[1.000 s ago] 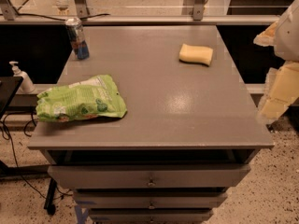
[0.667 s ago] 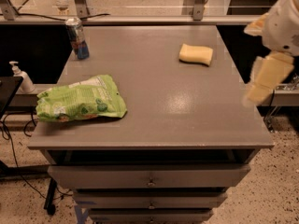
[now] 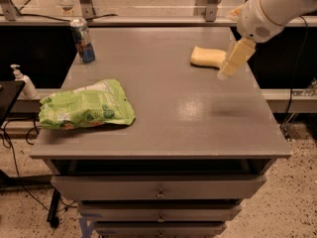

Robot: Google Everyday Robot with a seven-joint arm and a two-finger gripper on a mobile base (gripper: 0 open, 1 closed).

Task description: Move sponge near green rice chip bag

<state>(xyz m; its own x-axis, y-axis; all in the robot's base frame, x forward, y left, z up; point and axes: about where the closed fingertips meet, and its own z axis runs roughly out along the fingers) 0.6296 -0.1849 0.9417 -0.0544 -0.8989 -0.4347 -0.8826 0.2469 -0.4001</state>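
In the one camera view, you are seeing the gripper [image 3: 232,59] hanging over the far right part of the table [image 3: 198,118]. It is covering the right end of the sponge [image 3: 205,56]. It is showing as one cream shape, so you cannot tell how far open it is, or whether it is touching the sponge. The arm is running off the frame at top right. The green rice chip bag [image 3: 86,105] is lying well apart, near the left edge.

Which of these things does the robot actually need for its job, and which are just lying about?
Job: sponge, back right; green rice chip bag, front left; gripper, by the sponge's right end.
Lying about: drink can, back left; pump bottle, off to the left.
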